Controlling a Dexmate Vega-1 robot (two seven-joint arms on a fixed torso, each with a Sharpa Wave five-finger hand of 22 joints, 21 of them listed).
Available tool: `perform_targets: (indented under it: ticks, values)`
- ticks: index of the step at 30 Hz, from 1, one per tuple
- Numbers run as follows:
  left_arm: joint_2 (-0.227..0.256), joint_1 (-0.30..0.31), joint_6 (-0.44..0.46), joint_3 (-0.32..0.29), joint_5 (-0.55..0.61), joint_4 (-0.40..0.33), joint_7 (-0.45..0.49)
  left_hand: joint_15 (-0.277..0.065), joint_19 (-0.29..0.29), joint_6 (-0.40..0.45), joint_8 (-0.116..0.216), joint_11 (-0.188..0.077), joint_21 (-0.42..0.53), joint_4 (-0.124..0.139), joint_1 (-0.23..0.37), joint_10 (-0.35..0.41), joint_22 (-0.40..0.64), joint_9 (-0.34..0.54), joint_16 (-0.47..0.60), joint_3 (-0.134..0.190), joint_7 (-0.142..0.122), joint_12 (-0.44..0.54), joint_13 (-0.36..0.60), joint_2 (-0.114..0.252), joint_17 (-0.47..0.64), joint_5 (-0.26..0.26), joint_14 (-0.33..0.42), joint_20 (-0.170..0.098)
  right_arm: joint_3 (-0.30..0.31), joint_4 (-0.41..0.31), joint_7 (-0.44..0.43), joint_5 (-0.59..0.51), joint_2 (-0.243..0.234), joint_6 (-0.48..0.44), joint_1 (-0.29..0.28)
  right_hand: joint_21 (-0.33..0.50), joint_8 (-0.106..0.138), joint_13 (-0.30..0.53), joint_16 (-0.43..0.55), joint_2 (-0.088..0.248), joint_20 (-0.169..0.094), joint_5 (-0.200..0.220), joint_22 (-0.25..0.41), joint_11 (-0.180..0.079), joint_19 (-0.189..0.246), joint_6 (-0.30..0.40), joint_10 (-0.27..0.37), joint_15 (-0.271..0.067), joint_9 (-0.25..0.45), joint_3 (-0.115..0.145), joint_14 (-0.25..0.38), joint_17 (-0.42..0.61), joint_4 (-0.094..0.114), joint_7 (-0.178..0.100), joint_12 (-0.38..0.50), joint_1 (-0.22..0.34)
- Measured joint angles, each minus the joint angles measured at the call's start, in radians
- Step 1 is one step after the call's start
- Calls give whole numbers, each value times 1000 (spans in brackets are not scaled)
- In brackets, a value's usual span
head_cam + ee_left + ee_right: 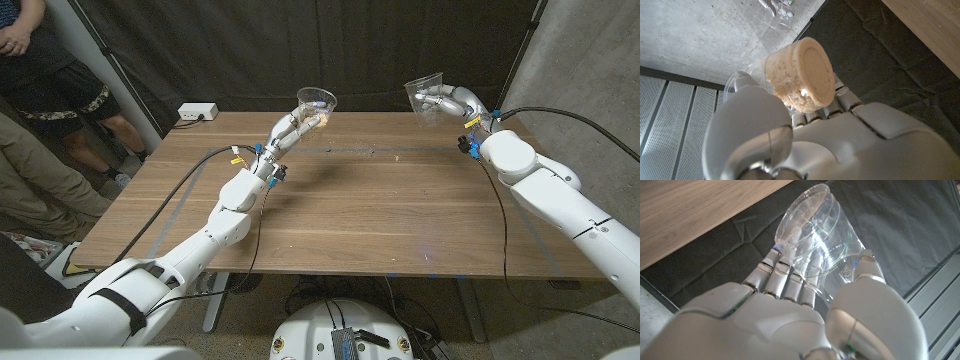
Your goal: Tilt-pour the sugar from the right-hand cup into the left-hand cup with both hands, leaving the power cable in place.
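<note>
Both cups up off the desk [350,210]! Left robot hand [292,127] wrapped round a clear plastic cup [317,102] holding the pale brown sugar [802,75], raised above the far edge. Right robot hand [445,102] clasping the second clear cup [424,94], tilted, looking empty in the right wrist view, held well apart from the first. White power strip [197,113] at the far left corner, black cable [190,185] trailing over the left side.

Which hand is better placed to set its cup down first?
Left, probably: the left hand holds the cup with sugar above the table at its far side; the right hand grips a clear cup that looks empty and tilted.
</note>
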Motion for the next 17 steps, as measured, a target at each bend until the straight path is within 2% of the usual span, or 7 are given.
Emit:
perform_targets:
  ticks: [7,17]
  values:
    - [2,0,5,0,16,0,25,0,0,0,-1,0,0,3,0,0,0,0,0,-3,0,0,-2,0,0,0,0,0,-5,28,-37,37,18,55,-9,0,7,1,0,-3,-3,4,0,-1,3,3,4,2,0,0,5,0,0,3,-2,3]
    - [10,-4,16,0,28,-2,41,0,0,0,-1,0,0,7,0,0,0,0,0,-1,0,4,-3,0,0,0,0,0,-18,51,-57,56,32,74,-13,0,7,1,0,-3,-3,4,0,-2,3,3,9,-2,-1,0,9,5,0,3,-3,3]
